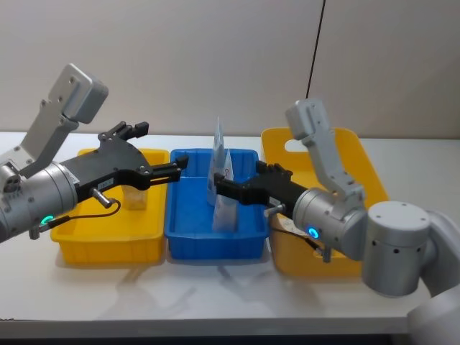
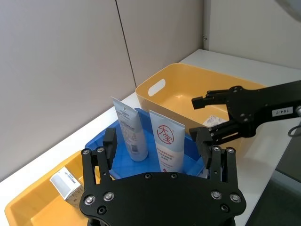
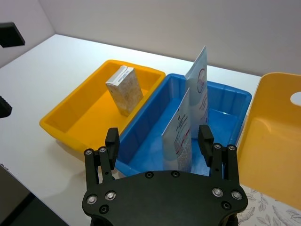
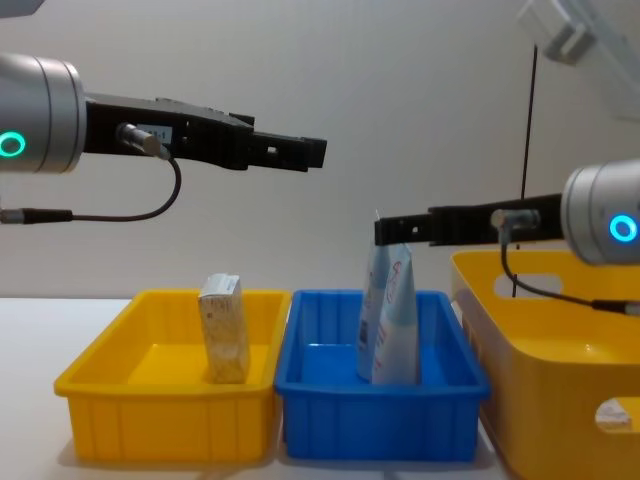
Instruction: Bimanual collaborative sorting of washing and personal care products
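Two slim pale-blue and white tubes (image 1: 218, 158) (image 4: 388, 320) stand upright in the blue bin (image 1: 187, 241). A small beige carton (image 1: 134, 198) (image 3: 124, 89) stands in the left yellow bin (image 1: 93, 244). A grey leaf-print pouch (image 3: 270, 207) lies in the large yellow tub (image 1: 359, 154) on the right. My left gripper (image 1: 164, 149) (image 2: 156, 139) hovers open above the seam between the left yellow bin and the blue bin, holding nothing. My right gripper (image 1: 244, 178) (image 4: 385, 230) is open at the height of the tubes' tops, just right of them, with nothing gripped.
The three containers stand side by side on a white table (image 1: 215, 302), with a plain wall close behind. A dark seam (image 1: 316, 43) runs down the wall behind the right tub. Bare tabletop lies in front of the bins.
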